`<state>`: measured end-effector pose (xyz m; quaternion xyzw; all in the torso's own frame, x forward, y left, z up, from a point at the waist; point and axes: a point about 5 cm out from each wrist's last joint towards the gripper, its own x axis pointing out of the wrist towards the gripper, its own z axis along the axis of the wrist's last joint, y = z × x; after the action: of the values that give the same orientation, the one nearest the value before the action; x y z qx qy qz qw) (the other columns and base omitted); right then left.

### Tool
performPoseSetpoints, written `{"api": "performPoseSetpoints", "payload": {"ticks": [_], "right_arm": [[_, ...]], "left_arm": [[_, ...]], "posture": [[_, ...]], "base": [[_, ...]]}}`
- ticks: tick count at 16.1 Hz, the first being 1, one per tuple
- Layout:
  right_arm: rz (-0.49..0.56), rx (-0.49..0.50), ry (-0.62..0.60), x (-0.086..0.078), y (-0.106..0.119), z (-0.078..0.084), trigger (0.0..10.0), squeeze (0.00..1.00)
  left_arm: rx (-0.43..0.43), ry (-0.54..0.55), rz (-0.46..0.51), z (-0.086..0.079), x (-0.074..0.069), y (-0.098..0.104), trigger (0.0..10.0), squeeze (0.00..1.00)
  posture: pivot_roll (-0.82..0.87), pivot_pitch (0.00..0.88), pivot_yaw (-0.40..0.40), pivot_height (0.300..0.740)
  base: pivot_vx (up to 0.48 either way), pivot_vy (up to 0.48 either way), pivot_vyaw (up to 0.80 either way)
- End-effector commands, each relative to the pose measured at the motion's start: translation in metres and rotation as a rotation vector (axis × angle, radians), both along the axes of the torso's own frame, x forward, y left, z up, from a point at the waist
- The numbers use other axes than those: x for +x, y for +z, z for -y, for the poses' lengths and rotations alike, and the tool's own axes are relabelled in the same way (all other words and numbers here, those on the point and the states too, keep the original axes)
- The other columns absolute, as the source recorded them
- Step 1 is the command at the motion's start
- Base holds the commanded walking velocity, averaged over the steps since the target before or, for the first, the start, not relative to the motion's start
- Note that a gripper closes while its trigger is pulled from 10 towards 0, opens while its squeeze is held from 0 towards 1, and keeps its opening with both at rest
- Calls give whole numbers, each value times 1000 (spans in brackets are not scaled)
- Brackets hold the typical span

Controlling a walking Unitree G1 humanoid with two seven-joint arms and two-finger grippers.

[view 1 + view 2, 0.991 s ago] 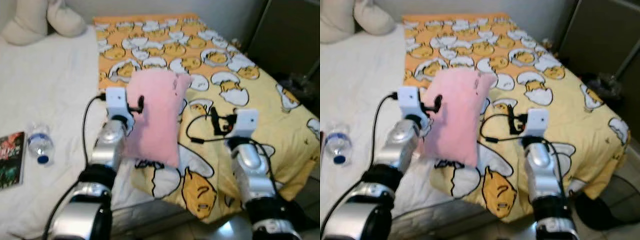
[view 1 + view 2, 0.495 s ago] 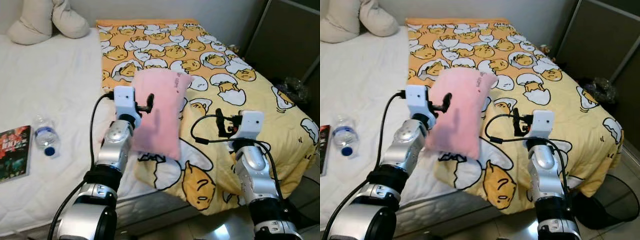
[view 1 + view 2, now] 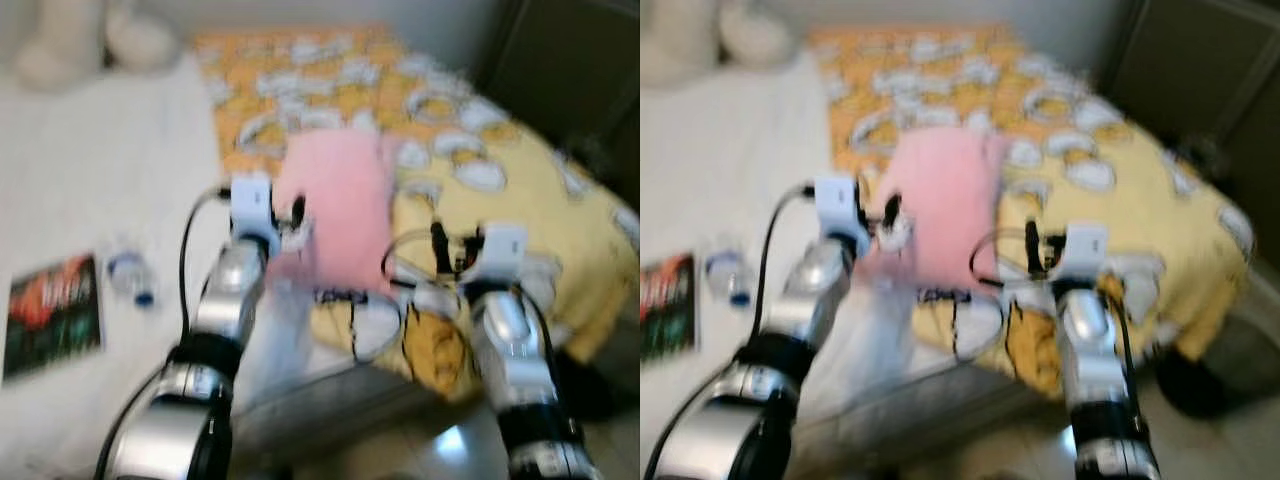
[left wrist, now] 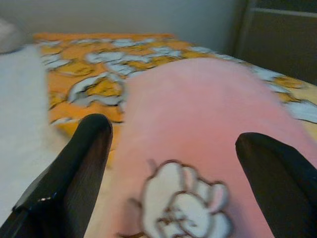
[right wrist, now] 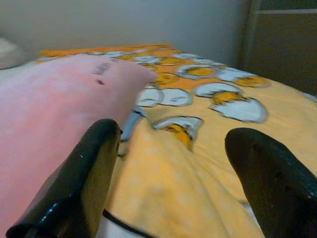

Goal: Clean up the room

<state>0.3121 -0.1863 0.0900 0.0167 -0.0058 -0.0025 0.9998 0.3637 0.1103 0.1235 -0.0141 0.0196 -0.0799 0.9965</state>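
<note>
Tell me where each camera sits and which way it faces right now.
Left eye view: on the head, looking forward and down at the bed; both silver arms show, left gripper at the pink pillow. Blurred.
Right eye view: same scene from the other eye; right gripper over the yellow egg-print blanket.
Left wrist view: looks along its fingers across the pillow.
Right wrist view: looks along its fingers over the blanket, pillow beside.
All views share the pillow and blanket.
</note>
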Motion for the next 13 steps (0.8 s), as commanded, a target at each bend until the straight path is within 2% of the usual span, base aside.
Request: {"api": "performPoseSetpoints", "payload": {"ticks": [1,2,9,12,13], "right_arm": [[24,0,2,1,6,1,10000,0],[24,1,1,1,7,1,10000,0],[30,5,4,2,7,2,10000,0],[25,0,13,1,7,2,10000,0],[21,2,14,1,6,3,10000,0]], "left_arm": [[16,3,12,1,2,4,10000,0],[17,4,12,1,2,4,10000,0],[43,14,18,2,2,4,10000,0],[60,32,31,-1,2,3,10000,0],[-3,-16,49,6,0,5,10000,0]], "posture": [[-79,0,-9,740],[-79,0,-9,740],[-79,0,-8,740],[-80,0,-3,740],[-80,0,-3,740]], "base": [[0,0,531],[0,0,519],[0,0,0],[0,0,460],[0,0,444]]}}
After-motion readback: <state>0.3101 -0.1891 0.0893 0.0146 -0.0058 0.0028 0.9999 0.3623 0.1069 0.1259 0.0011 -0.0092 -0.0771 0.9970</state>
